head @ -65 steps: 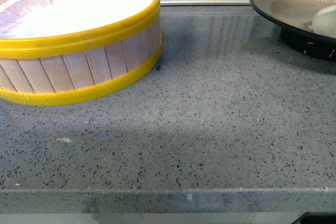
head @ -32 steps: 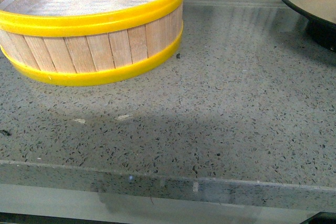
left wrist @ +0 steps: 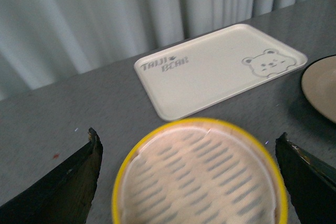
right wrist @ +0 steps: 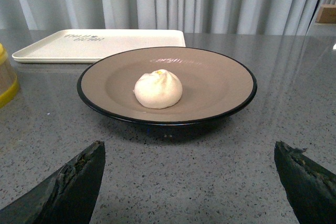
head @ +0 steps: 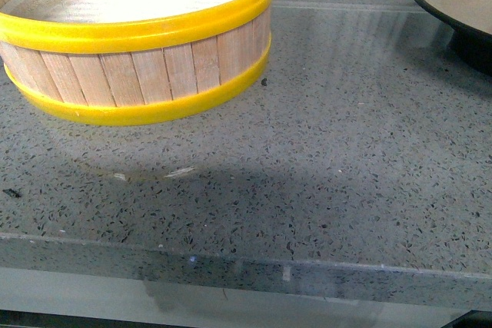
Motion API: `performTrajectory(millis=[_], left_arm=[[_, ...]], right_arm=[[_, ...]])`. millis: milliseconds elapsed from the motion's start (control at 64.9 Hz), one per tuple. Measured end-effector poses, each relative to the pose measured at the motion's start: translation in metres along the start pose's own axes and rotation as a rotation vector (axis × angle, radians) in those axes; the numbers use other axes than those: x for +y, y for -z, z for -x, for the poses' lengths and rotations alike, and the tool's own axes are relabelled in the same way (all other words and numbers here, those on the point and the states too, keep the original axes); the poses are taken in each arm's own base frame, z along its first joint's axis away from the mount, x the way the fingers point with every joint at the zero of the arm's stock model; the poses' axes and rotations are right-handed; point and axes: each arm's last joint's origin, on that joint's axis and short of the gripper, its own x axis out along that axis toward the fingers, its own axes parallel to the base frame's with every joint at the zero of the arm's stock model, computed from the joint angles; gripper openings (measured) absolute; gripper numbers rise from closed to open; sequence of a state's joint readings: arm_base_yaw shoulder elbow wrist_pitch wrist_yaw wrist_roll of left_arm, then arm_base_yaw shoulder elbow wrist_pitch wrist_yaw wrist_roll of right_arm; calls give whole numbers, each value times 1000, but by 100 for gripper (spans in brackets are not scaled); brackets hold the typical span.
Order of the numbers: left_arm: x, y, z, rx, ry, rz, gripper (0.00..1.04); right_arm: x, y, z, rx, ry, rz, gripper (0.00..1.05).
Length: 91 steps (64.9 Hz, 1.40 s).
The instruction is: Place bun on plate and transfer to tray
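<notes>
- Nearest you, the right gripper has its dark fingers spread wide and holds nothing. It faces the plate from just short of it.
- The left gripper is likewise released and bare, hanging over the round wooden steamer basket with yellow rims.
- On the grey speckled stone counter, the front view has slid over the last second. The basket now sits further right and higher in the frame, and the last half-second brought almost no further shift.
- The small white pleated bun, which was at the right edge of the front view a second ago, has dropped out of it. Only part of the plate remains there.
- The right wrist view shows the bun resting at the centre of the round tan, black-rimmed plate, so I judge the first half done.
- The flat white rectangular bear-print tray lies just beyond the plate and carries nothing. The transfer is what's left.
- Neither arm shows in the front view, the tray there is a mere strip, the plate's foot sits in shadow, and the basket is blurred in the left wrist view.
</notes>
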State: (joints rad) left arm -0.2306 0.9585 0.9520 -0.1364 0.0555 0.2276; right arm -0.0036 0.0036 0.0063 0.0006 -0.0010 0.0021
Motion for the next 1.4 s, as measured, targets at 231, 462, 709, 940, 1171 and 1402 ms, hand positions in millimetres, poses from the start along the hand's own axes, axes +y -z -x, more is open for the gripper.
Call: performTrajectory(millis=[231,462,709,940,1171,1402], left_arm=[[22,51,48,-87,-277,135,81],[5,113,58,-112,-301,219,42],[-6,148,63,-103,-299,235,4],[-13,171,67,-99,-298,238,4],[-17,183,71,-109,-299,237,4],[-21,192,74,-110,-300,237,4]], right_arm=[[0,0,0,0,0,0,96],[0,0,0,0,-3,0,96],[0,0,0,0,-1,0,96],[0,0,0,0,0,0,96],[0,0,0,0,0,0,96],[0,0,0,0,0,0,96]])
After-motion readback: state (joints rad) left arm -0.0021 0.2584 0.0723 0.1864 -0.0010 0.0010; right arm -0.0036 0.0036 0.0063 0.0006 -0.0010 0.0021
